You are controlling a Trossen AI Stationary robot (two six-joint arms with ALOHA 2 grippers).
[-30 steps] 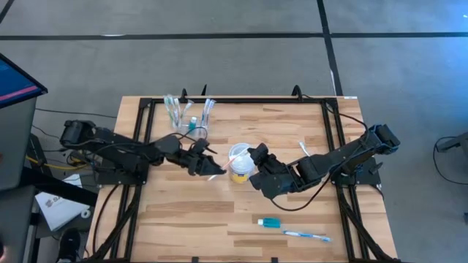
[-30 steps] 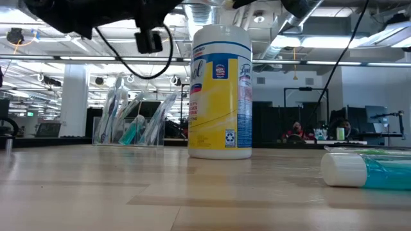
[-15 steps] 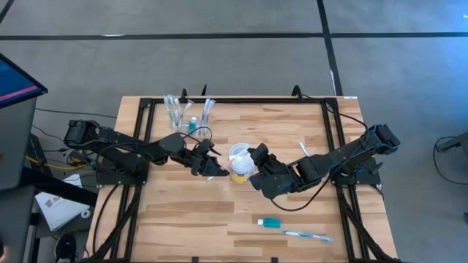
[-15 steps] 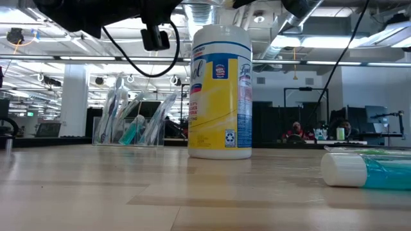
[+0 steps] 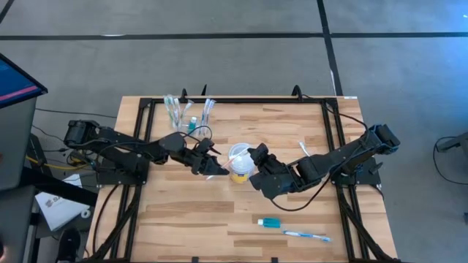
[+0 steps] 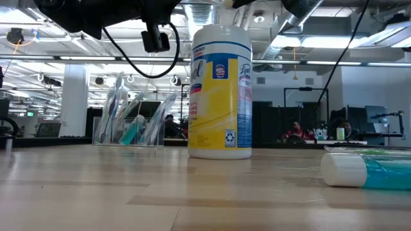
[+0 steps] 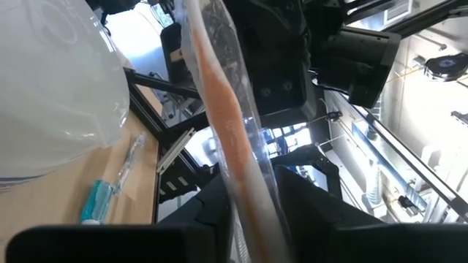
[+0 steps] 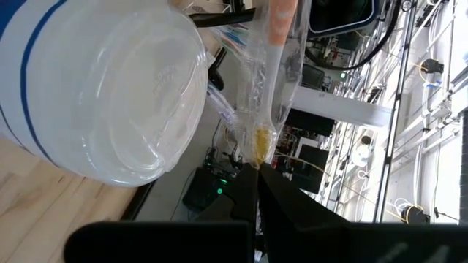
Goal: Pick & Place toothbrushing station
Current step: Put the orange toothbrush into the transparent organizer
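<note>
Station [image 5: 189, 114]: at table's [image 5: 183, 212] far edge, left of centre, upright, brushes inside.
Left hand [image 5: 213, 169]: above table beside tub, fingers part-closed around wrapped toothbrush [image 7: 234, 139].
Tub [image 5: 239, 162]: mid-table, between hands.
Right hand [image 5: 255, 156]: closed on wrapper's other end, just beside tub.
Toothpaste [image 5: 269, 222]: near front edge.

Since a second ago we see the left gripper [image 5: 217, 169] has stayed almost still in the middle of the high view, beside the yellow-banded tub [image 5: 239, 162]. Its fingers have narrowed around a clear-wrapped toothbrush [image 7: 232, 139]. In the low view its wrist camera [image 6: 156, 40] has shifted slightly right, nearer the tub.
</note>
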